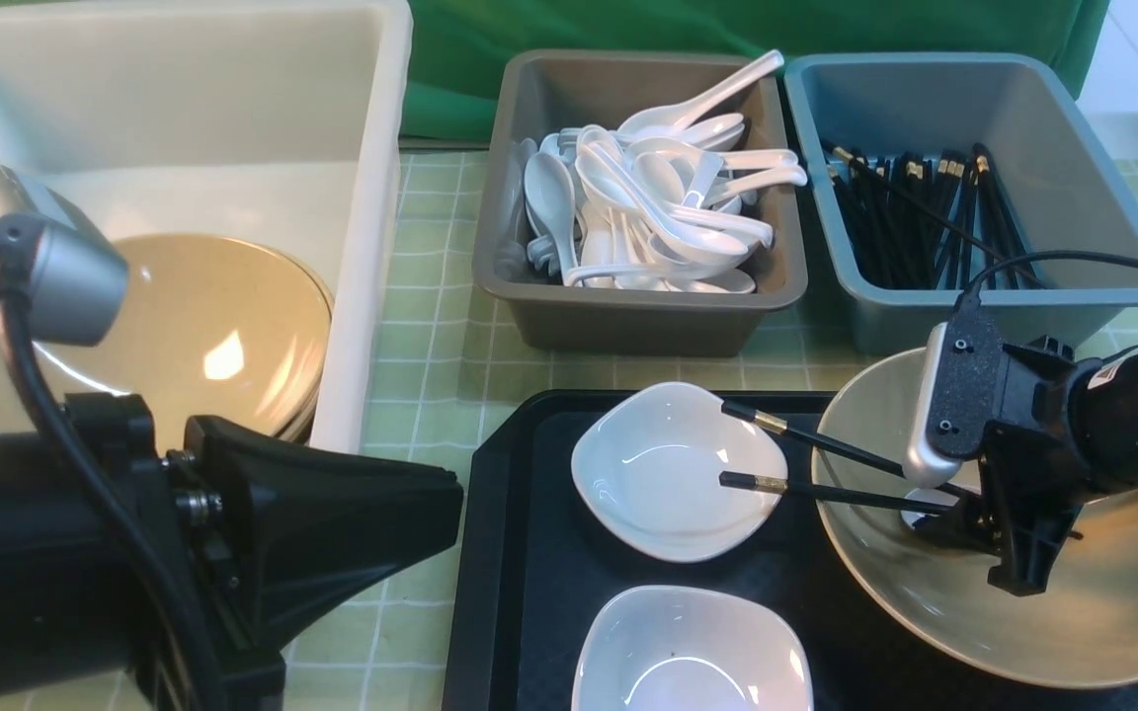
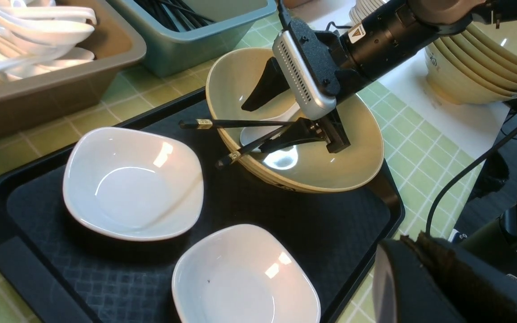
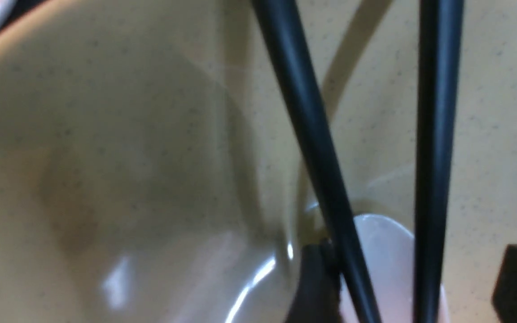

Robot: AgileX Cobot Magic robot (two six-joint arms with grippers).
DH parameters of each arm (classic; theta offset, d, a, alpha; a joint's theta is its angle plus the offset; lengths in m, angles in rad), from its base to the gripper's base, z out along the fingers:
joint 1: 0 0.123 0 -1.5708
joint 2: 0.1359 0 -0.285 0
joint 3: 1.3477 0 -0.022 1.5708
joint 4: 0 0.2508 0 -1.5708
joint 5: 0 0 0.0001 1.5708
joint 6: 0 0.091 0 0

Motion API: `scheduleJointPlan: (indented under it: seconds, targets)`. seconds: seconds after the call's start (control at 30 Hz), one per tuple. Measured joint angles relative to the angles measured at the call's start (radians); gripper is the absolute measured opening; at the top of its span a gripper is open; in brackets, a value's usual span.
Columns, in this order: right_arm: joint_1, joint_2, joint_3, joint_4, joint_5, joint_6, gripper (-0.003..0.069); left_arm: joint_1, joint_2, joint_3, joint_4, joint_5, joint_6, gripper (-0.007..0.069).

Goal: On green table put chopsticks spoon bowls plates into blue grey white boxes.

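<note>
Two chopsticks (image 1: 826,494) sit between the spread, unclamped fingers of right gripper (image 2: 255,128) (tips inside tan bowl (image 1: 925,612)); left gripper (image 1: 446,509) fully clenched.

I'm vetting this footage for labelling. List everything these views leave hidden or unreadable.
Spoon in the tan bowl: handle hidden behind the right gripper in front and left wrist views, cut by the right wrist view's edge; any markings unreadable.
Nearer plate: cut off by the front view's bottom edge.
Bowls in the white box: partly covered by the left arm's camera in the front view; count unclear.
</note>
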Motion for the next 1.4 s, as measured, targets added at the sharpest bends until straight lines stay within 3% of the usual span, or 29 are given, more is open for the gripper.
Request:
scheduleJointPlan:
  seconds: [0.07, 0.1, 0.13, 0.17, 0.23, 0.3, 0.7, 0.9, 1.0, 1.07, 1.4]
  targets:
    - [0.0, 0.0, 0.0, 0.018, 0.0, -0.01, 0.0422, 0.0, 0.0, 0.0, 0.0, -0.001, 0.0, -0.0001]
    - [0.0, 0.0, 0.0, 0.039, 0.0, -0.028, 0.036, 0.0, 0.0, 0.0, -0.001, -0.001, 0.0, -0.0001]
    - [0.0, 0.0, 0.0, 0.042, 0.0, -0.028, 0.036, 0.0, 0.0, 0.0, -0.001, -0.001, 0.0, -0.0001]
    - [0.0, 0.0, 0.0, 0.054, 0.0, -0.033, 0.0284, 0.0, 0.0, 0.0, -0.001, -0.001, 0.0, -0.0001]
    - [0.0, 0.0, 0.0, 0.058, 0.0, -0.038, 0.0211, 0.0, 0.0, 0.0, -0.001, -0.001, 0.0, -0.0001]
    - [0.0, 0.0, 0.0, 0.061, 0.0, -0.045, 0.0094, 0.0, 0.0, 0.0, -0.001, -0.001, 0.0, -0.0001]
    - [0.0, -0.015, -0.006, 0.065, 0.069, -0.012, 0.0087, 0.0, 0.0, 0.0, -0.003, -0.001, -0.009, -0.0001]
    - [0.0, -0.034, -0.102, 0.062, 0.128, 0.244, 0.0087, 0.0, 0.0, 0.0, -0.013, -0.001, -0.016, -0.0001]
    - [0.0, -0.034, -0.213, 0.061, 0.166, 0.527, 0.0087, 0.0, 0.0, 0.0, -0.05, -0.007, 0.003, -0.0001]
    - [-0.001, -0.034, -0.278, 0.061, 0.17, 0.628, 0.0087, 0.0, 0.0, 0.0, -0.08, -0.017, 0.04, -0.0001]
    - [-0.128, 0.148, -0.633, 0.086, 0.164, 0.892, 0.0087, 0.0, 0.0, 0.0, -0.197, -0.168, 0.281, -0.0001]
